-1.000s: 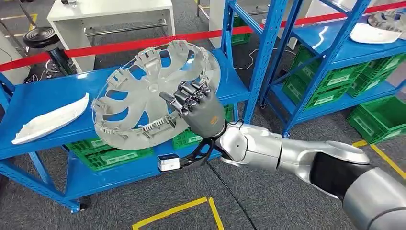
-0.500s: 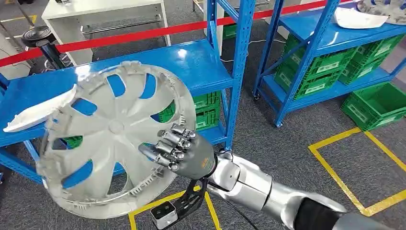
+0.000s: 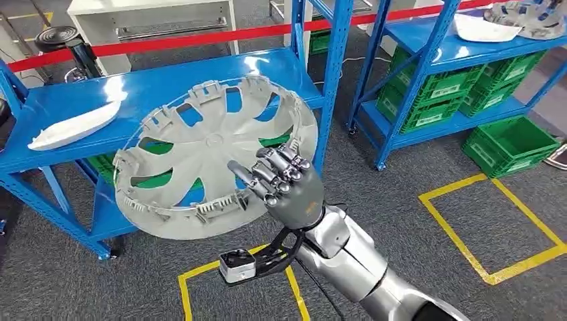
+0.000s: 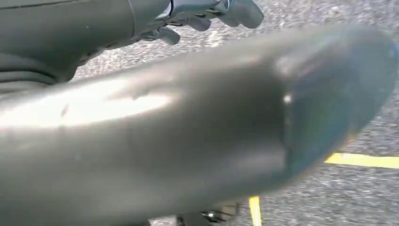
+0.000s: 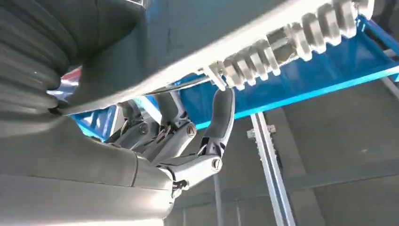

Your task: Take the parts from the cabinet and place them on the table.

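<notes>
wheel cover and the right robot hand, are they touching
Touching. In the head view the right robot hand grips the wheel cover by its lower rim; the right wrist view shows fingers hooked onto that ribbed edge.

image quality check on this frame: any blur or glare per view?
Head view: sharp; ceiling-light glare on the blue shelf, wheel cover and right hand crisp. Left wrist view: a large smeared grey shape with a bright streak fills most of it; floor grain and the yellow line readable. Right wrist view: fingers sharp, the near cover rim soft.
</notes>
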